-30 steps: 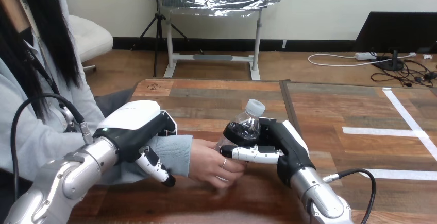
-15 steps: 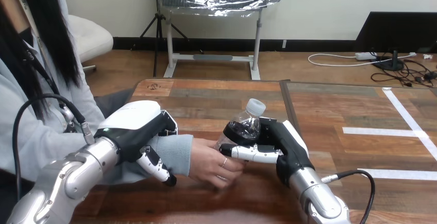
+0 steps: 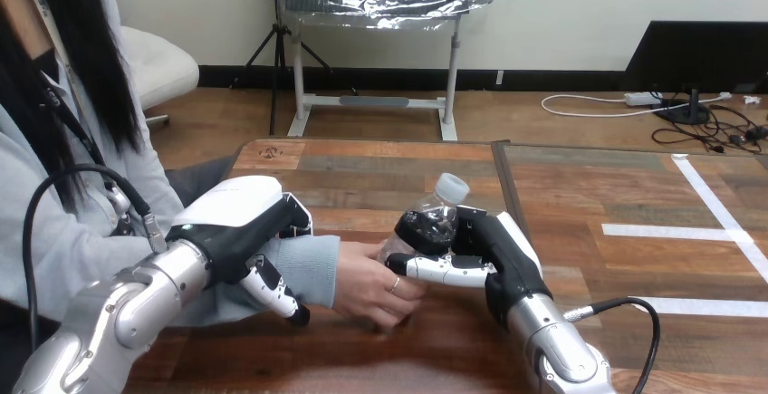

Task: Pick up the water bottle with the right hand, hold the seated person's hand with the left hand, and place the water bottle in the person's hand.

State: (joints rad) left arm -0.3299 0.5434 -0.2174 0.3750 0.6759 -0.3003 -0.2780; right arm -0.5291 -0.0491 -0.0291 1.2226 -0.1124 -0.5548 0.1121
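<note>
The water bottle [image 3: 427, 224] is raised off the wooden table [image 3: 589, 186] near the middle of the view, with two hands on it. Its long axis is close to upright but tilted. The white cap [image 3: 451, 187] points up toward 1 o'clock, and the base end lies toward 7 o'clock, hidden behind fingers. What shows of the clear body looks dark between the hands.

The right hand [image 3: 494, 245] comes in from 5 o'clock and is clamped on the bottle. Its palm sits against the bottle's 3 o'clock side and its fingers [image 3: 444, 270] wrap across the front of the lower body. The person's hand [image 3: 367, 283] reaches in from 9 o'clock and is on the lower part of the bottle as well. Its fingers are curled just beneath the robot's, touching them.

The left hand [image 3: 237, 226] comes in from 8 o'clock and lies over the person's wrist [image 3: 321, 263], just to the 9 o'clock side of the person's hand. Its white back faces up over the light grey sleeve [image 3: 303, 276]. Its fingers [image 3: 276, 293] curl down round the near side of the sleeve, gripping the wrist.
</note>
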